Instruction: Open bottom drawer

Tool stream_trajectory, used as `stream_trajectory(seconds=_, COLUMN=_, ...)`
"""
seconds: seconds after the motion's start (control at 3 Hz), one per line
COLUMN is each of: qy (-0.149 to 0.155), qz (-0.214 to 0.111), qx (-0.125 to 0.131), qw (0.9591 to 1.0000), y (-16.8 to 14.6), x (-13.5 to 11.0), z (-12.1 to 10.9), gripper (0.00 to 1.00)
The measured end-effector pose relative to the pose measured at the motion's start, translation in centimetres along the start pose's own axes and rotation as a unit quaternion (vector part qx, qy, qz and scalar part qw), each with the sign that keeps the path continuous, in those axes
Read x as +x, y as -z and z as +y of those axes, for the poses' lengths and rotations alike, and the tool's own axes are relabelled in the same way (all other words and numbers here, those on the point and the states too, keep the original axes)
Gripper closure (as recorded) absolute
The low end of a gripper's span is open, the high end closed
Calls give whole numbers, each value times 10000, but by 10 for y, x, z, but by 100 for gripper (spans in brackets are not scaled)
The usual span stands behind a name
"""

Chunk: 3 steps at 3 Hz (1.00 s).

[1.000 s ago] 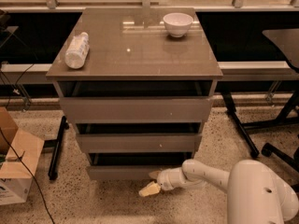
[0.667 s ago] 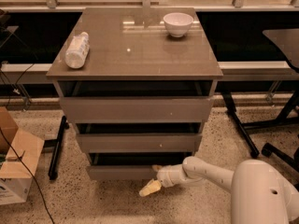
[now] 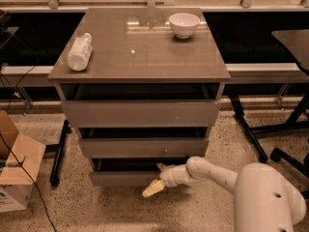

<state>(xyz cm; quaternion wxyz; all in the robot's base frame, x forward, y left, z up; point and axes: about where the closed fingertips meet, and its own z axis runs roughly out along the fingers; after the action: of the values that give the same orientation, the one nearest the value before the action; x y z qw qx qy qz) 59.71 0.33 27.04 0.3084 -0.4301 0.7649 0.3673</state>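
Note:
The bottom drawer (image 3: 120, 179) is the lowest and narrowest of the cabinet's three taupe-grey fronts, with a dark gap above it. My gripper (image 3: 157, 178) is at the right part of this front, reaching in from the lower right on the white arm (image 3: 212, 172). Its fingers are apart: one fingertip (image 3: 160, 167) is at the drawer front's top edge. The other cream finger (image 3: 152, 189) hangs in front of the drawer's lower edge. The gripper holds nothing.
A plastic bottle (image 3: 80, 51) lies on the cabinet top (image 3: 140, 57) and a white bowl (image 3: 184, 24) stands on it. The middle drawer (image 3: 143, 147) and top drawer (image 3: 140, 113) sit above. A cardboard box (image 3: 17, 175) stands at left and desk legs (image 3: 248, 134) at right.
My gripper has moved slightly left and up, closer against the bottom drawer front. The drawer front itself has not visibly moved.

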Motion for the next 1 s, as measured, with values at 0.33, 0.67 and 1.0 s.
stream_trajectory(seconds=0.33, qy=-76, qz=159, qx=134, qw=9998, y=-8, x=9, z=-26, gripper=0)
stream_trajectory(seconds=0.67, qy=-270, qz=359, qx=256, qw=9987, y=-12, x=29, z=-53, gripper=0)
stream_trajectory(seconds=1.0, qy=-368, qz=936, qx=296, qw=9945, y=-17, x=56, z=-71, gripper=18)
